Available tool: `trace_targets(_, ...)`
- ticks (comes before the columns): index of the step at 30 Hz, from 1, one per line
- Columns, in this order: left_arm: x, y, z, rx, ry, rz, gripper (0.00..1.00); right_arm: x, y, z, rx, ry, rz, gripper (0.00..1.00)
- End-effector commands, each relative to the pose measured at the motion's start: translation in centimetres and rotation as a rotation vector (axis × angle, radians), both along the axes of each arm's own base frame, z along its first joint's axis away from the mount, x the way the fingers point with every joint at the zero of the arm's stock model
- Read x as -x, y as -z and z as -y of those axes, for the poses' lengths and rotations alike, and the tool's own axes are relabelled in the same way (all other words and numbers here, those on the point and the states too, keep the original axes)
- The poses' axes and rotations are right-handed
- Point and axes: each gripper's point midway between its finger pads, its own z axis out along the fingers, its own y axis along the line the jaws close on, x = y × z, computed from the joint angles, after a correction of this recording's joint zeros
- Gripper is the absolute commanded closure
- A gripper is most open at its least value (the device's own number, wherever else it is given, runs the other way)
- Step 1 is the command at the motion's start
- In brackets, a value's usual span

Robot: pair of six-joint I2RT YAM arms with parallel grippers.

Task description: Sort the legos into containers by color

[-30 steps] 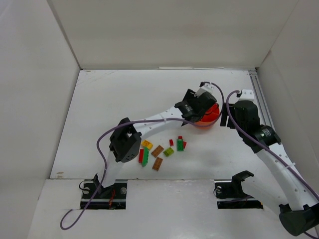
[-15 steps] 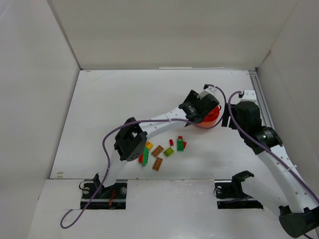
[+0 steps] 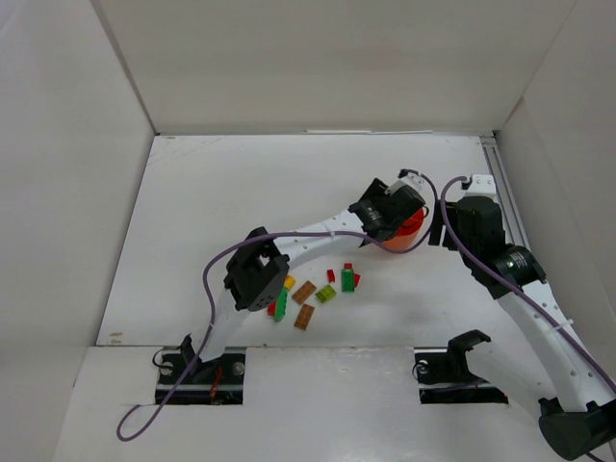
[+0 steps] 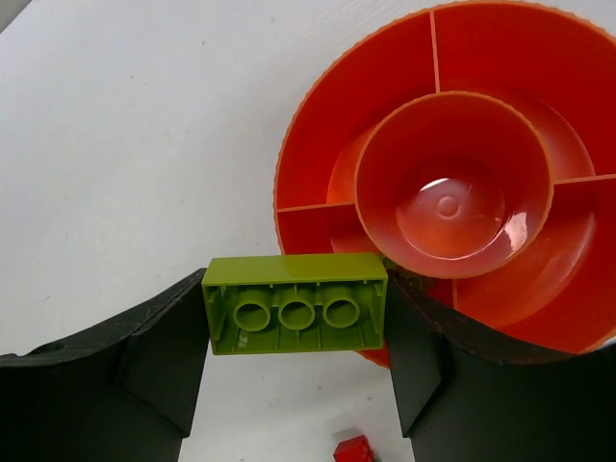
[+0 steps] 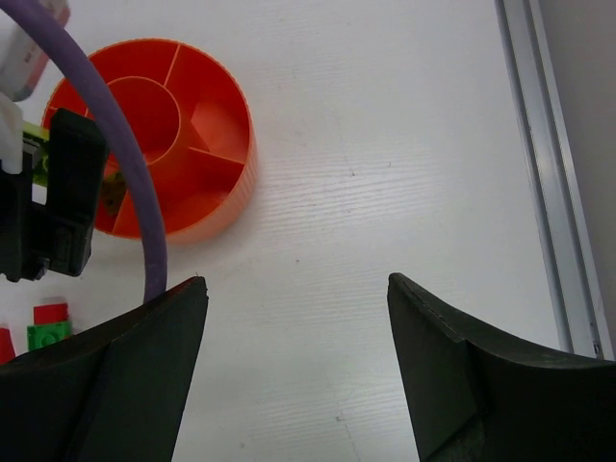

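My left gripper (image 4: 295, 332) is shut on a lime brick (image 4: 295, 303), held underside up just over the near rim of the orange-red divided bowl (image 4: 318, 135). All the bowl compartments that show are bare but the one by the lime brick, which has something in it. In the top view the left gripper (image 3: 385, 214) covers the bowl's left part (image 3: 412, 225). Loose bricks lie below it: green (image 3: 347, 279), red (image 3: 331, 275), lime (image 3: 325, 294), brown (image 3: 304, 291), brown (image 3: 303, 317) and yellow (image 3: 289, 282). My right gripper (image 5: 296, 318) is open and empty over bare table right of the bowl (image 5: 207, 144).
The left arm's purple cable (image 5: 135, 173) crosses the right wrist view. A metal rail (image 5: 549, 173) runs along the table's right edge. White walls enclose the table (image 3: 221, 192). A red brick (image 4: 351, 449) lies on the table under the left gripper.
My left gripper has come down a little with the lime brick, still over the bowl's rim. The left elbow followed, now covering part of the brick pile. The right arm has barely moved.
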Motion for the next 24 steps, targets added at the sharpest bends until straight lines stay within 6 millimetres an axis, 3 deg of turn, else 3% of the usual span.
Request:
trace_targets(1,0.1,-0.4,1.2,0.004,0.026,0.012,0.53,0.0,-0.7,0.3,-0.003,0.011,0.032,0.19)
trace_targets(12,0.2,0.0,1.5,0.009,0.033,-0.007,0.5,0.0,-0.7,0.4,0.002,0.019,0.034,0.16)
trace_targets(24,1.2,-0.8,2.9,0.069,0.106,-0.052,0.32,0.0,-0.7,0.4,0.002,0.019,0.034,0.15)
